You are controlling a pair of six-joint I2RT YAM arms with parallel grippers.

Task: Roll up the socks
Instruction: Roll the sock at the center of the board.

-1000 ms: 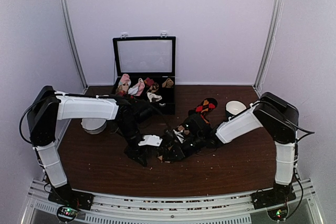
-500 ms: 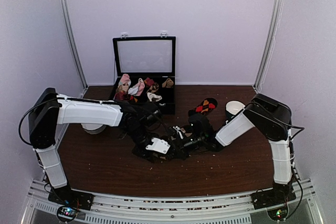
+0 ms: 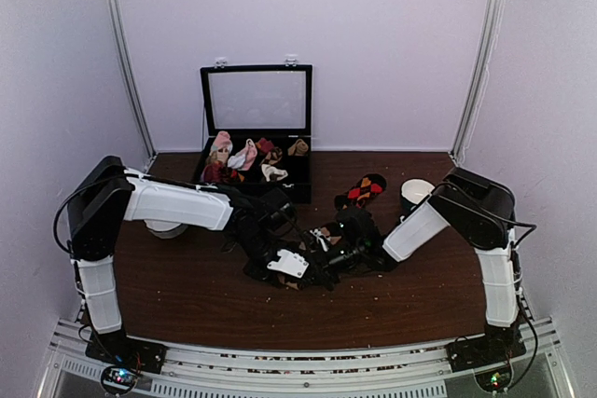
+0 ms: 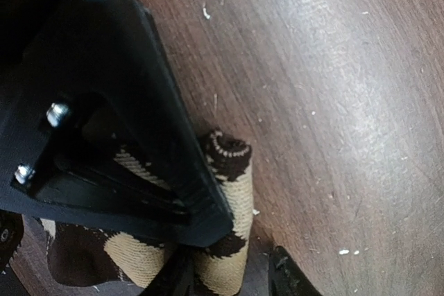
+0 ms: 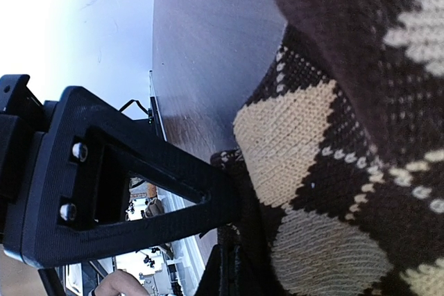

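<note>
Robot lab booth: white walls [image 3: 392, 34], alu frame rail [image 3: 308, 365].

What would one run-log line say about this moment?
step: rolling; item: tan argyle sock; right tool: shut on it; left tool: against it, grip unclear

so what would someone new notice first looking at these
The left arm and right arm bend inward and meet mid-table over a black sock with tan diamonds, which fills the right wrist view. Behind them, an open black case at the back edge holds coloured sock bundles. A red-and-orange argyle sock lies alone right of centre, near a white bowl.
</note>
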